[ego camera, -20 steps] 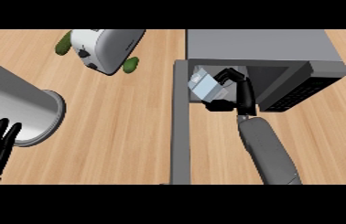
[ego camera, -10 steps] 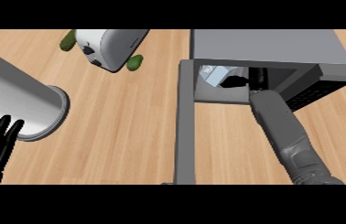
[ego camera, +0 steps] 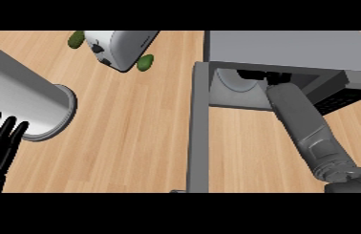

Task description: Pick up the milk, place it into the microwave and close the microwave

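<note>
**Right hand deep in the microwave's mouth, milk out of sight**

The right hand (ego camera: pixel 271 77) shows only as a few black bits under the front edge of the microwave (ego camera: pixel 282 47), inside the cavity. Whether it is holding anything or spread wide cannot be told. Its grey right forearm (ego camera: pixel 307 128) slants up from the lower right corner and crosses the cavity's front edge.

The milk cannot be made out. The microwave's roof covers the deeper part of the cavity where the hand is. On the visible part of the floor lies a pale round plate (ego camera: pixel 236 82), just left of the hand.

The door (ego camera: pixel 199 132) stands open, seen edge-on as a grey strip running down from the cavity's left corner to the lower edge. Bare wooden counter (ego camera: pixel 134 132) lies on both sides of it.

The left hand (ego camera: pixel 10 137) rests at the left edge, fingers straight and pointing up, holding nothing. Just above it ends a grey cylinder (ego camera: pixel 32 104) with a flanged rim. Near the top edge sits a white appliance (ego camera: pixel 116 47), tilted, with green pieces (ego camera: pixel 144 62) beside it, well apart from the microwave.
</note>
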